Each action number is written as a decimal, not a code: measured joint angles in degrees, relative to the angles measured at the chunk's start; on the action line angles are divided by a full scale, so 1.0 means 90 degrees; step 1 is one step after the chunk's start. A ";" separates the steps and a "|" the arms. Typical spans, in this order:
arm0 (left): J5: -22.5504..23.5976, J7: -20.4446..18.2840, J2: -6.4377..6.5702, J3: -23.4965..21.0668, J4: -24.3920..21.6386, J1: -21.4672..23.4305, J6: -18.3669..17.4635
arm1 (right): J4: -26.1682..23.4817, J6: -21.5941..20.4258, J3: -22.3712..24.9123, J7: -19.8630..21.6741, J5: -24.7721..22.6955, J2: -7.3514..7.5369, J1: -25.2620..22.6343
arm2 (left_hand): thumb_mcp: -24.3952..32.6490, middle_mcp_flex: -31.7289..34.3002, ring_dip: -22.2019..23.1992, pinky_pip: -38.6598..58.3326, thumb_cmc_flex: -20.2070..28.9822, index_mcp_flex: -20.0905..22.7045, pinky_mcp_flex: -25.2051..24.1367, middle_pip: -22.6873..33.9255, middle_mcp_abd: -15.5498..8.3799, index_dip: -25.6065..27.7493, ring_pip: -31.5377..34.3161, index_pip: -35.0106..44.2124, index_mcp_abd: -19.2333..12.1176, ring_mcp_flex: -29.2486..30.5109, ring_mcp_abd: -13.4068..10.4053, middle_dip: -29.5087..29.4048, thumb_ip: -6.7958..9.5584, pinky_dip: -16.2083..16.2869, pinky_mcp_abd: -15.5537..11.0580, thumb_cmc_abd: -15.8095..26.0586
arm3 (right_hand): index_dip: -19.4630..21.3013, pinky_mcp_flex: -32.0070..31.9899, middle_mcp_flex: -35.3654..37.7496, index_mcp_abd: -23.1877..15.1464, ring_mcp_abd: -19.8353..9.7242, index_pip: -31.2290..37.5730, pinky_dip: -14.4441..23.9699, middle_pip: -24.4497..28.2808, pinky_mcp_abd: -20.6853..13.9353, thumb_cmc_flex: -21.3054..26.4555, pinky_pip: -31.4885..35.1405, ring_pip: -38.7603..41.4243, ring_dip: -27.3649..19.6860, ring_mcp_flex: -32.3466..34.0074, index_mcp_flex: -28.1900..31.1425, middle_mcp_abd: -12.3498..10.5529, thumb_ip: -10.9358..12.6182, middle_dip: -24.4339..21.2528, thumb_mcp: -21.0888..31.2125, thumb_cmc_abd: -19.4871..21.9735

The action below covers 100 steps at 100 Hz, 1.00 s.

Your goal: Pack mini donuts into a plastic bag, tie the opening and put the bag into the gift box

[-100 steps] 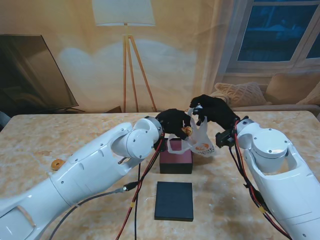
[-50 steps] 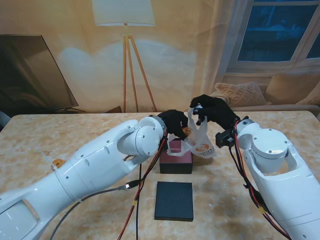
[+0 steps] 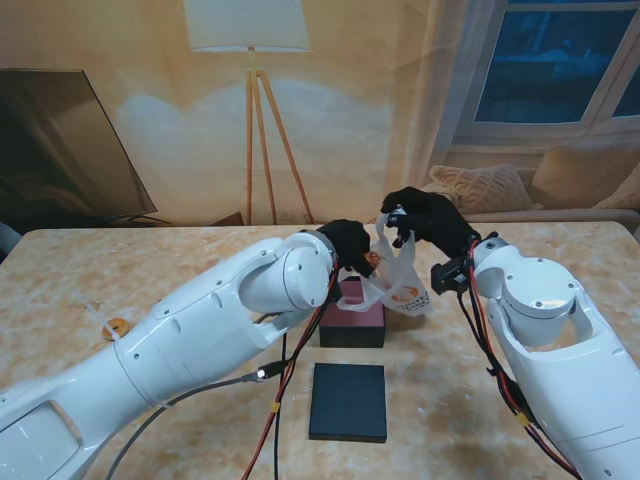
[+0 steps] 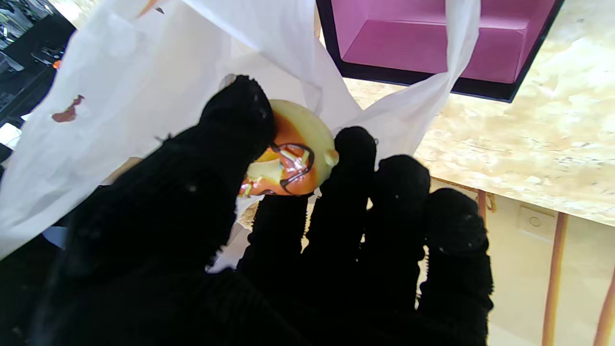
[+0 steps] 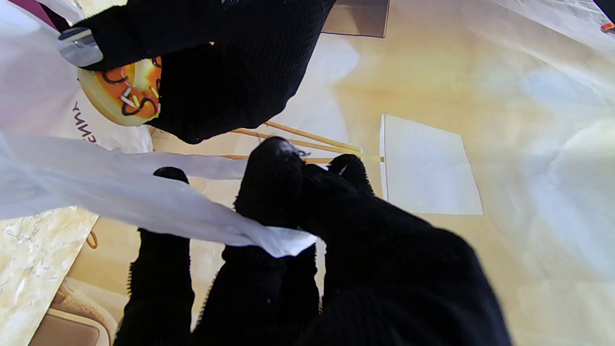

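Far out on my left, near the table's edge, one donut (image 3: 116, 326) lies waiting on the table (image 3: 80, 280). Moving right, my left hand (image 3: 352, 245) is clamped on an orange-iced donut (image 4: 290, 153), pinched between thumb and fingertips right at the mouth of the white plastic bag (image 3: 395, 285). Beneath the bag sits the open gift box (image 3: 353, 312) with its pink inside, and its dark lid (image 3: 348, 401) lies nearer to me. On the right, my right hand (image 3: 425, 220) is closed on the bag's handle, lifting it so the opening stays wide. I judge this is the filling step: the next move calls for pushing the donut past the rim and letting go. I can see no donut already inside; the orange shape on the plastic is a printed logo.
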 measured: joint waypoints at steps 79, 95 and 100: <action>-0.0028 -0.0006 -0.0093 0.0120 -0.0200 -0.0125 0.1006 | 0.0097 -0.0364 -0.0117 -0.0156 -0.0361 -0.0009 0.0028 | 0.0494 0.0466 -0.0939 0.0404 -0.0256 -0.0194 0.0925 -0.0103 -0.0143 0.0779 0.0009 0.0309 0.0157 0.0719 -0.0024 -0.1452 -0.0085 -0.0271 0.0000 -0.0515 | 0.0000 -0.0013 -0.0002 0.0001 0.0000 0.0000 -0.0001 0.0044 0.0000 0.0000 -0.0002 0.0000 0.0000 0.0000 -0.0071 0.0000 0.0000 -0.0081 0.0000 0.0000; -0.0336 0.0029 -0.0104 -0.0034 -0.0255 -0.0056 0.1012 | 0.0089 -0.0347 -0.0107 -0.0191 -0.0322 -0.0013 0.0013 | 0.0494 0.0464 -0.1021 0.0404 -0.0258 -0.0139 0.0796 -0.0121 -0.0136 0.0511 -0.0019 0.0133 0.0127 0.0699 -0.0018 -0.1614 -0.0085 -0.0323 0.0000 -0.0463 | 0.0000 -0.0029 -0.0002 0.0001 0.0000 0.0000 -0.0002 0.0045 0.0000 0.0000 -0.0002 0.0000 0.0000 0.0000 -0.0071 0.0000 0.0000 -0.0084 0.0000 0.0000; -0.0374 0.0040 -0.0107 -0.0043 -0.0263 -0.0047 0.1012 | 0.0078 -0.0329 -0.0103 -0.0202 -0.0301 -0.0015 0.0005 | 0.0494 0.0463 -0.0996 0.0450 -0.0258 0.0010 0.0747 -0.0081 -0.0131 0.0339 0.0004 0.0111 0.0055 0.0693 -0.0017 -0.1554 -0.0085 -0.0357 0.0000 -0.0463 | 0.0000 -0.0054 -0.0002 0.0001 0.0000 0.0000 -0.0002 0.0045 0.0000 0.0000 -0.0002 0.0000 0.0000 0.0000 -0.0070 0.0000 0.0000 -0.0085 0.0000 0.0000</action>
